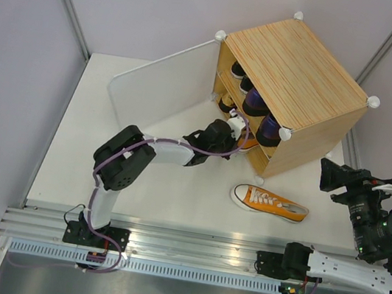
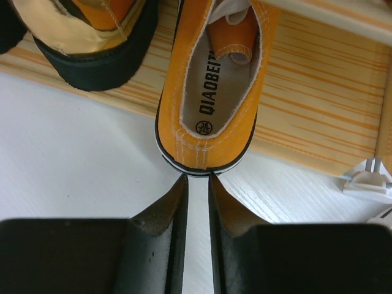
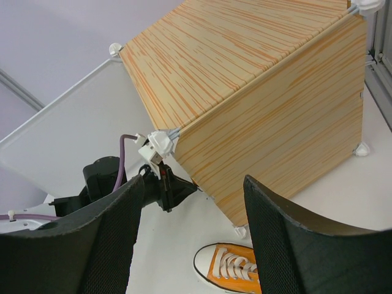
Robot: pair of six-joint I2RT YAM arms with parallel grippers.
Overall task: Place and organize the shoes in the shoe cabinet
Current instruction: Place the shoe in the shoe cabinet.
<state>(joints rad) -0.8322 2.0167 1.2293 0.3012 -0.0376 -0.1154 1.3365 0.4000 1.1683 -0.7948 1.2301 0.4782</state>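
Evidently, one orange sneaker (image 2: 211, 92) was being nudged heel-out onto the shoe cabinet (image 1: 298, 66)'s lower floor, at its front edge, by the left gripper (image 2: 195, 177), its fingers nearly pinched together on nothing. The second orange sneaker (image 1: 269, 202), near the table (image 1: 174, 188)'s front edge, was judged the next pickup, calling for the right gripper (image 3: 190, 239), held wide and empty.

The only writing that can be read is on the orange sneaker (image 2: 211, 92) seen from the left wrist camera. Its pale insole (image 2: 222, 79) carries the word "QIAOBEIT" in black capitals, running lengthwise along the footbed toward the toe; the far end of the word is hidden under the tongue, so it may go on. Just below the word, at the heel end, sits a small round black stamp (image 2: 204, 127) whose inner marks are too small to read. Nothing else in any view bears legible text.
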